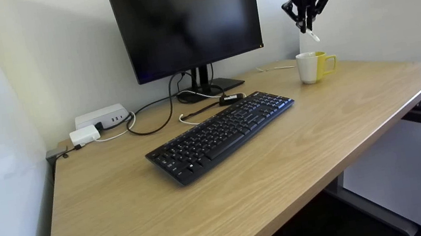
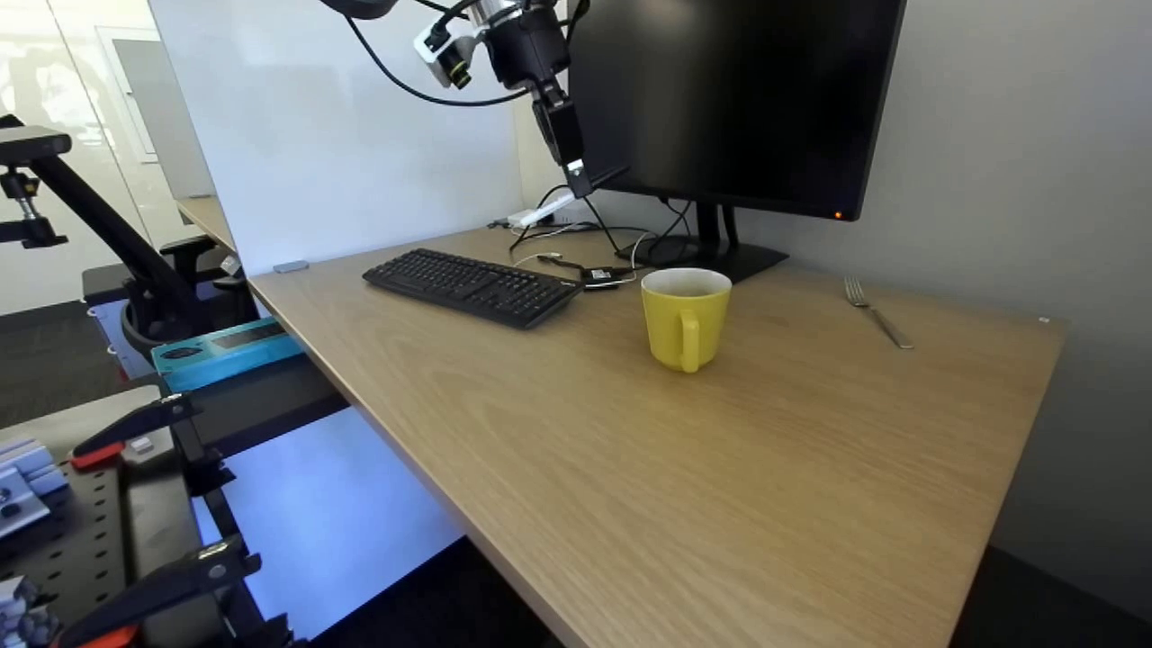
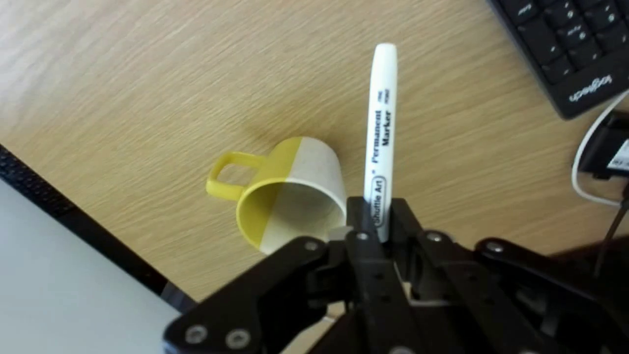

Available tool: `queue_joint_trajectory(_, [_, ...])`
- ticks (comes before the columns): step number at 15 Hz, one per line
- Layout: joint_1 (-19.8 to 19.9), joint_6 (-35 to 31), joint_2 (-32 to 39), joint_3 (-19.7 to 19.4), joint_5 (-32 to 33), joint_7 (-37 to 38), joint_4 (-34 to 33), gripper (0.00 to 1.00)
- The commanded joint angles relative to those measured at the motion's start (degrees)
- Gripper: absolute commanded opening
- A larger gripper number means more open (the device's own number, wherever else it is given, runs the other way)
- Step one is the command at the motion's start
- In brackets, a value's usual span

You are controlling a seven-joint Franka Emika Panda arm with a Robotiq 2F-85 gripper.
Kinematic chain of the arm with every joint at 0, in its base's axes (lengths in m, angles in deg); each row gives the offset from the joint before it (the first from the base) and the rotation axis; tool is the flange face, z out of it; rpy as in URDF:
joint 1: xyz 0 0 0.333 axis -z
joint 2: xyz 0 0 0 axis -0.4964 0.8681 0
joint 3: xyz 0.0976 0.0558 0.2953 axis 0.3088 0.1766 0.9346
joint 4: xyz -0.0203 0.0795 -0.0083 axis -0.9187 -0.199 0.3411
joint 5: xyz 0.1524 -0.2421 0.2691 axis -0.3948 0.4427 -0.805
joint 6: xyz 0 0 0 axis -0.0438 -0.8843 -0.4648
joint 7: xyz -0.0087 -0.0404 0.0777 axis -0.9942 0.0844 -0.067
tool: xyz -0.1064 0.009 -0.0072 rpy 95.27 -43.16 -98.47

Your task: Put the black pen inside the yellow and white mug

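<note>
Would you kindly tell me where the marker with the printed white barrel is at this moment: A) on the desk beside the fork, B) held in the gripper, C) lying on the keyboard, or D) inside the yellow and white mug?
B: the wrist view shows the gripper closed on the marker, and an exterior view shows it in the air, clear of the mug.

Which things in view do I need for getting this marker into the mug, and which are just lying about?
Part of the job:
yellow and white mug, upright
Shuttle Art permanent marker, held in the hand, not yet in the mug

Not part of it:
Logitech keyboard
fork
monitor
white box with ports
</note>
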Motion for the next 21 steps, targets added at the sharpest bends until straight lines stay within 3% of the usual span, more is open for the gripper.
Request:
queue_joint_trajectory(1, [-2.8, 2.1, -1.9, -2.6, 9.8, 15.5, 0.3, 0.04])
queue_joint_trajectory(2, [-0.1, 3.0, -1.9, 0.3, 13.4, 19.9, -0.3, 0.04])
queue_joint_trajectory(5, [0.8, 5.8, -0.9, 2.1, 20.8, 29.8, -1.2, 0.04])
queue_joint_trajectory(9, [2.3, 9.2, 0.2, 4.1, 26.4, 36.9, -2.1, 0.04])
queue_joint_trajectory(14, [4.4, 10.5, 2.3, 5.9, 27.6, 37.0, -4.0, 0.04])
queue_joint_trajectory(15, [4.8, 9.0, 1.2, 6.1, 27.3, 37.4, -2.5, 0.14])
queue_joint_trajectory(21, [5.0, 9.2, 1.8, 6.5, 27.2, 37.3, -3.1, 0.14])
